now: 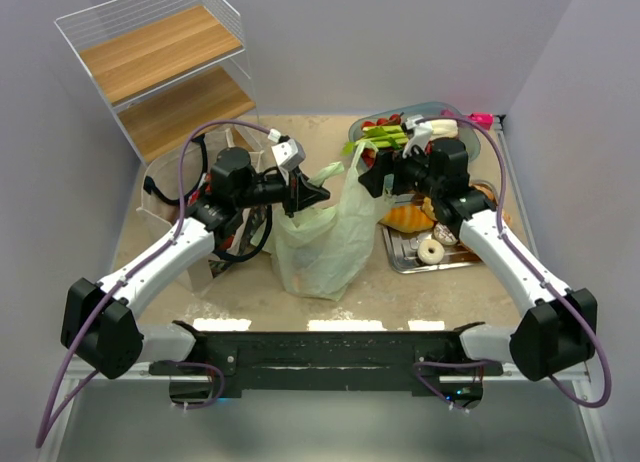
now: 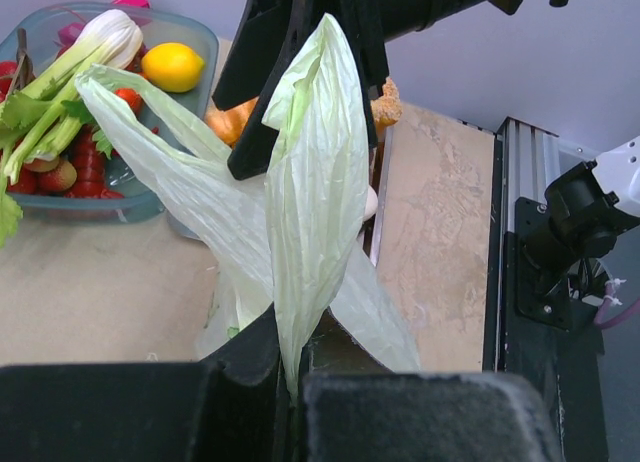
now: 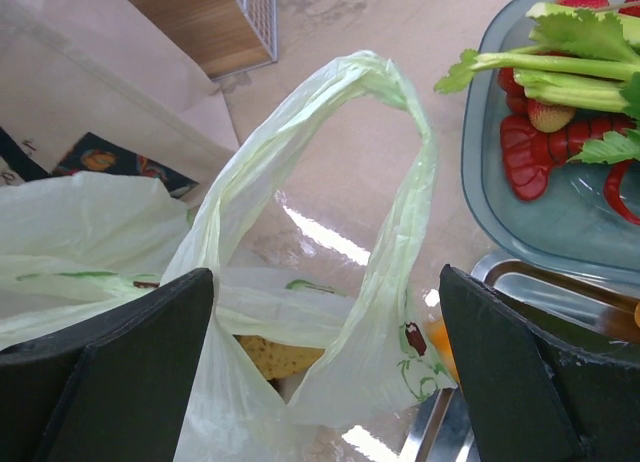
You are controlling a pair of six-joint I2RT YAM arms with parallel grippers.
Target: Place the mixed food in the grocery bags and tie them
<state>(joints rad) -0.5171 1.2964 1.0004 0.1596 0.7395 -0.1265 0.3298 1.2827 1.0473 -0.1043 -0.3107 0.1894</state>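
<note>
The pale-green grocery bag [image 1: 322, 237] stands mid-table, with a yellowish bread item [image 3: 270, 354] inside. My left gripper [image 1: 305, 194] is shut on one bag handle [image 2: 310, 182] and holds it up. My right gripper [image 1: 372, 177] is open; its fingers [image 3: 130, 372] straddle the other handle loop [image 3: 400, 182] without gripping it. The beige canvas tote [image 1: 180, 197] lies at the left, partly under my left arm. More food sits at the right: celery [image 2: 70, 62], lemon [image 2: 172, 67] and strawberries [image 2: 80, 172] in a clear tub [image 1: 440, 117], and a doughnut [image 1: 431, 250] and croissant [image 1: 405, 217] on a metal tray [image 1: 400, 264].
A wire shelf unit with wooden boards [image 1: 160, 62] stands at the back left. Grey walls close in the back and both sides. The arms' base rail [image 1: 320, 347] runs along the near edge.
</note>
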